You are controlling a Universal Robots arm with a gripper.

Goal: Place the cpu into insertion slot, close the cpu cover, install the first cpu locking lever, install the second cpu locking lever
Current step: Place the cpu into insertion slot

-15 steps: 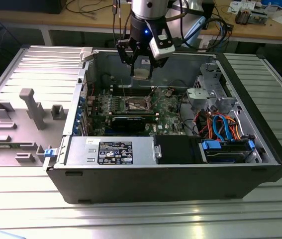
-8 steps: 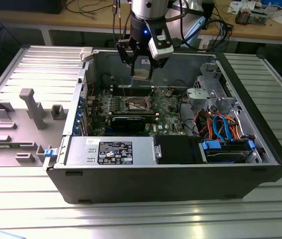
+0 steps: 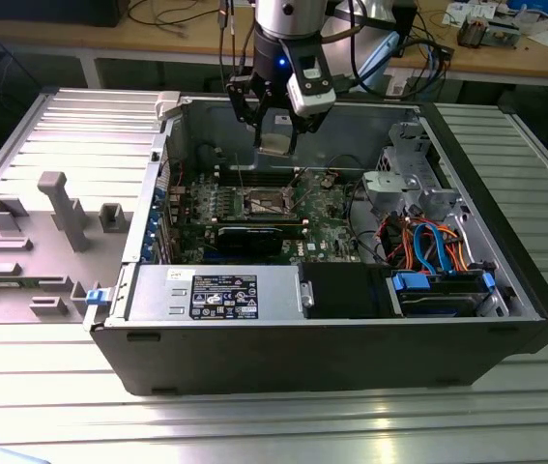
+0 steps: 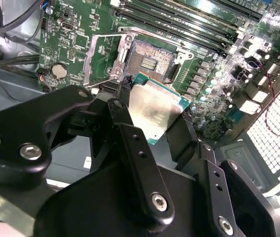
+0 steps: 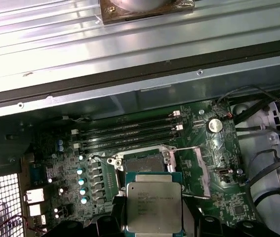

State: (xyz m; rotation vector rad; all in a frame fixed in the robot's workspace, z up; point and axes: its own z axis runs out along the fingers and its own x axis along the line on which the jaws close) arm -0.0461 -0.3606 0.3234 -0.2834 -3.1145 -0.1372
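Placement is not yet done: jaws about half open on the cpu (image 4: 154,108) hold it in the air near the bare slot (image 4: 149,61), the cover (image 5: 203,170) lies flipped open beside it, and closing and locking are left.

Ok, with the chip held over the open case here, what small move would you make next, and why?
Probably a slow descent toward the insertion slot, correcting sideways as needed. The end effector grips the cpu well above the board, the slot's dark centre is bare, and the cpu cover is swung open beside it.
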